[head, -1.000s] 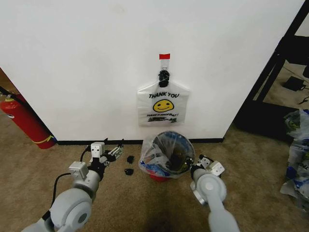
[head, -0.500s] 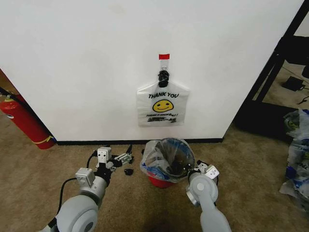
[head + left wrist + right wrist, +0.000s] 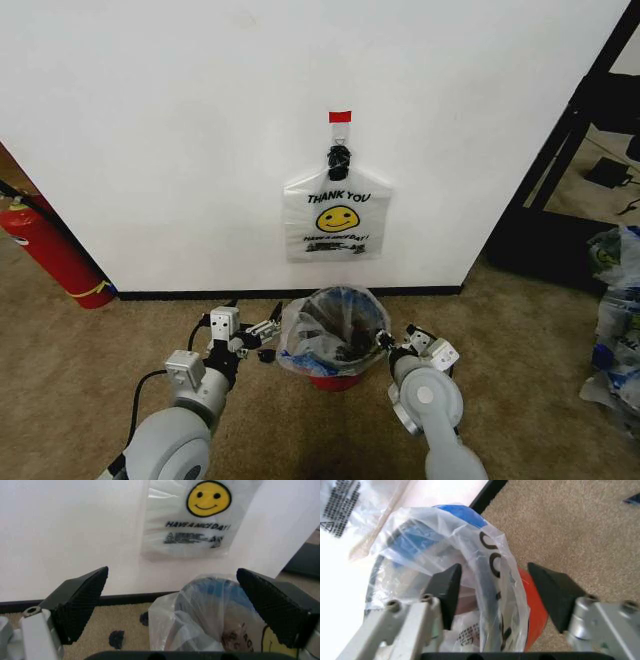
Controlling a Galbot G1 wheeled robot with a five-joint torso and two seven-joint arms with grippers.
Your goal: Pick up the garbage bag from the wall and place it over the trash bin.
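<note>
With the thin, crinkly clear plastic garbage bag (image 3: 330, 330) draped loosely over the small round red trash bin (image 3: 336, 378) below the white wall (image 3: 180, 130), both left gripper (image 3: 262, 333) and right gripper (image 3: 385, 340) flank it, jaws apart, so a snagged fold could drag it off the rim.

Clear garbage bag (image 3: 325, 330) (blue patches); red-based trash bin (image 3: 335, 381).

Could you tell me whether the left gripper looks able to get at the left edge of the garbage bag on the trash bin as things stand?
Probably yes: the left gripper is open beside the garbage bag draped over the trash bin, with nothing between them.
</note>
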